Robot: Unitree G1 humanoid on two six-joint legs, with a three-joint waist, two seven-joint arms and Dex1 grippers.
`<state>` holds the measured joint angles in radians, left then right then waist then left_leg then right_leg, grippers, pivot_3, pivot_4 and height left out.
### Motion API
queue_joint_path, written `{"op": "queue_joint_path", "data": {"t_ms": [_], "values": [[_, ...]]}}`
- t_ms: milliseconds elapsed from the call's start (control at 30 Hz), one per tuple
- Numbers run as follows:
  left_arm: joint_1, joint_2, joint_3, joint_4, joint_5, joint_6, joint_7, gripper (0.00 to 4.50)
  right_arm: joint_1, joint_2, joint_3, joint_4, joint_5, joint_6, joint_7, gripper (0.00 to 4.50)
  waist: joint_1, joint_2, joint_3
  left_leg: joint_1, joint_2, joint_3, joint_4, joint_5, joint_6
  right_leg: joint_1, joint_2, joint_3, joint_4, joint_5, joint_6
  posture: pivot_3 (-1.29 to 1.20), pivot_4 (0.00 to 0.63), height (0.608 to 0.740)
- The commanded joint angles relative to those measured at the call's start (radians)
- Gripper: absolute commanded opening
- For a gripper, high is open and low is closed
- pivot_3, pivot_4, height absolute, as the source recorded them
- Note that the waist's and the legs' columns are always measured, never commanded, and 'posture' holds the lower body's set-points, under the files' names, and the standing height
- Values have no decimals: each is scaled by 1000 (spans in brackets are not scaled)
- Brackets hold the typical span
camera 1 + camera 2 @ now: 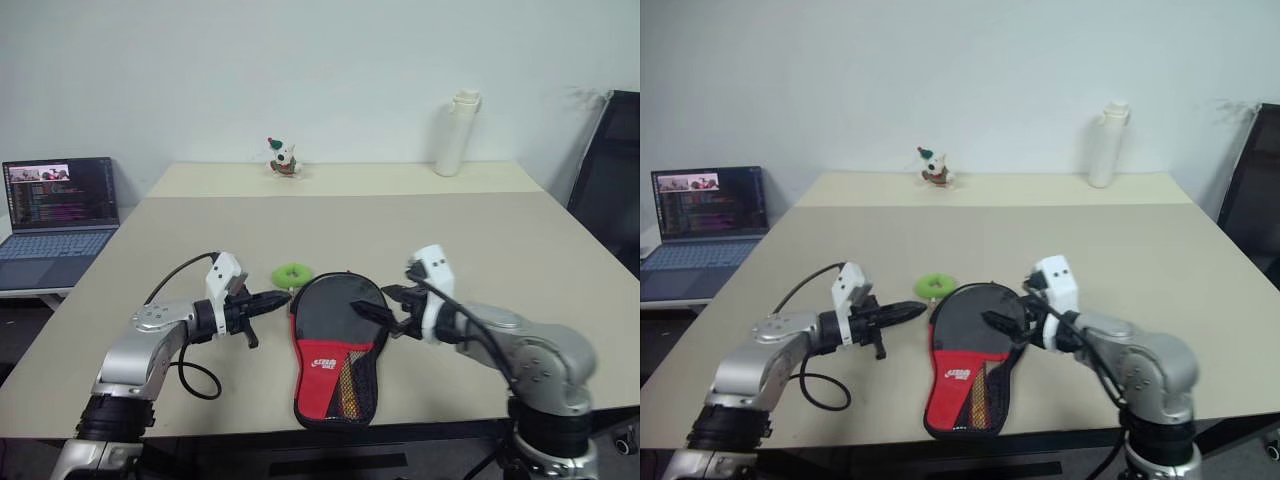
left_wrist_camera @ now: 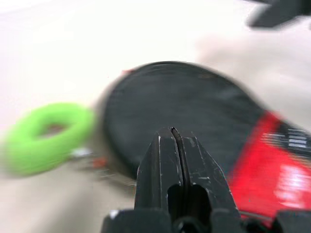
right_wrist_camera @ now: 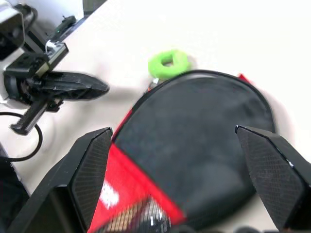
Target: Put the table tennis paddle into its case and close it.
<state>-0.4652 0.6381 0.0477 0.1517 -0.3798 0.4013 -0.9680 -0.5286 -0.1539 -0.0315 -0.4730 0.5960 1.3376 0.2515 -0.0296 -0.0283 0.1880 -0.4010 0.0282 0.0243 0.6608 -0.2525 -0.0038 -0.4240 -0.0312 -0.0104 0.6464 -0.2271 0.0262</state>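
Lying with its long axis toward the robot, the case (image 1: pixel 335 350) sits between the closed left claw (image 1: pixel 280 298) and the nearer, open, empty right claw (image 1: pixel 372 318).

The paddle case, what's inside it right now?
The case lies flat on the table. Its black and red cover hides the inside; only a reddish bit peeks out at its rim beside the green ring.

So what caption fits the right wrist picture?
Open right gripper hovers over black-and-red fabric paddle case, green ring beyond.
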Motion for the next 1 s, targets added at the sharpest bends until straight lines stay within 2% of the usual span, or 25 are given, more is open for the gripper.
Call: {"op": "queue_joint_path", "data": {"t_ms": [33,67,200,400,433,767,967,1000], "values": [[-86,-28,6,115,78,-83,95,383,-1,45,85,64,-58,-139,-12,4500,1,0,0,-1,0,0,0,0,0,-1,0,0,0,1,-1,0,150,740],[-111,-40,2,156,99,-102,119,594,4,53,107,86,-77,-168,-15,4500,2,0,0,-1,0,0,0,0,0,-1,-1,0,0,3,-4,0,150,740],[-185,-79,-11,292,157,-154,166,1999,13,76,163,132,-127,-240,-27,4500,3,0,0,-1,-2,1,1,0,0,-1,-4,0,-1,3,-4,0,150,740],[-321,-140,-10,538,210,-183,233,4250,9,112,172,156,-148,-268,-41,4500,3,0,0,-1,-2,0,2,0,0,0,-4,-1,0,3,-3,0,150,740],[-343,-149,-11,575,216,-195,233,4475,9,114,173,158,-151,-269,-42,4500,3,0,0,-1,-2,0,2,0,0,0,-4,-1,0,3,-3,0,150,740],[-539,-213,-57,941,306,-237,165,4475,20,112,188,160,-172,-284,-39,4500,0,0,0,-1,-2,2,1,0,0,0,-3,-1,0,3,-3,0,150,740],[-551,-219,-71,1017,352,-268,153,4475,33,125,182,152,-182,-284,-48,4500,0,-1,0,0,-2,1,1,0,0,0,-3,-1,1,3,-3,0,150,740],[-549,-220,-69,1021,354,-271,154,4317,35,126,180,152,-183,-283,-49,4500,0,-1,-1,0,-2,1,1,0,0,0,-3,-1,1,3,-3,0,150,740]]}}
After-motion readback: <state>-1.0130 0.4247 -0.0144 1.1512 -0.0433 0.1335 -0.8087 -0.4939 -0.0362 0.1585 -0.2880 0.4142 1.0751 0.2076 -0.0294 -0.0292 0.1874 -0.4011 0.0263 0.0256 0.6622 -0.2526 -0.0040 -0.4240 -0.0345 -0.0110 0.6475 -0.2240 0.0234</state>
